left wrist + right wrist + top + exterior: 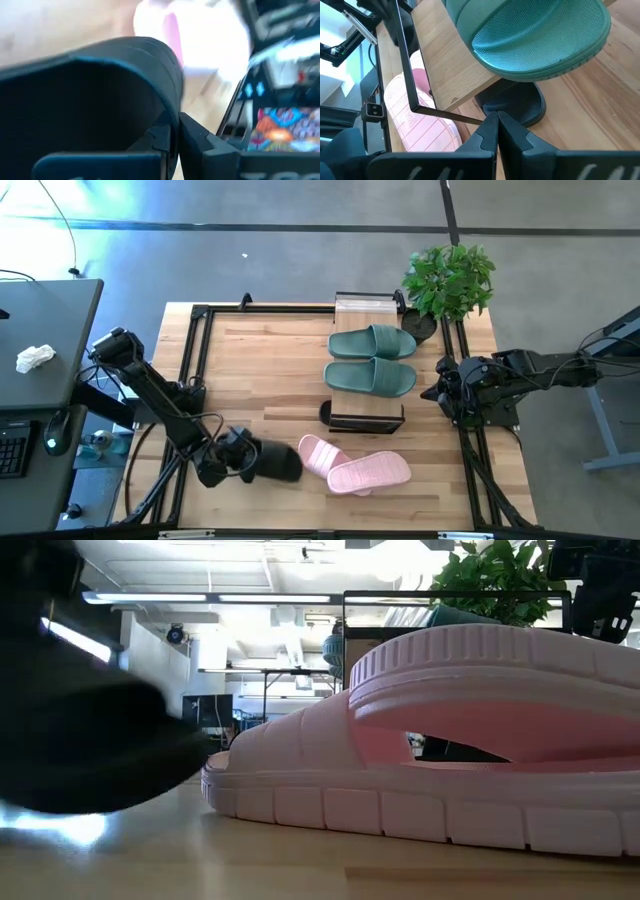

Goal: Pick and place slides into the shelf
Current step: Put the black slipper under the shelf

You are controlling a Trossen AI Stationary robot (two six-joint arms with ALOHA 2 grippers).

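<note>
Black rubber slide (272, 461) is clamped in left gripper (243, 455) at the table's near left, beside the pale pink slide pair (355, 467); sage green pair (371, 358) is seated on the low wood-board shelf (364, 308); a second black slide (517, 105) sits underneath; right gripper (497, 131) is closed, empty, beside the shelf.

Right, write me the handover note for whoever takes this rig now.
Left end effector: shut on one black slide, at the table's front left, beside the pink pair.
Right end effector: shut, empty, waiting right of the shelf.
Done: green pair on the shelf's top board; other black slide underneath.
Left: shelve the held black slide, then both pink ones.
</note>
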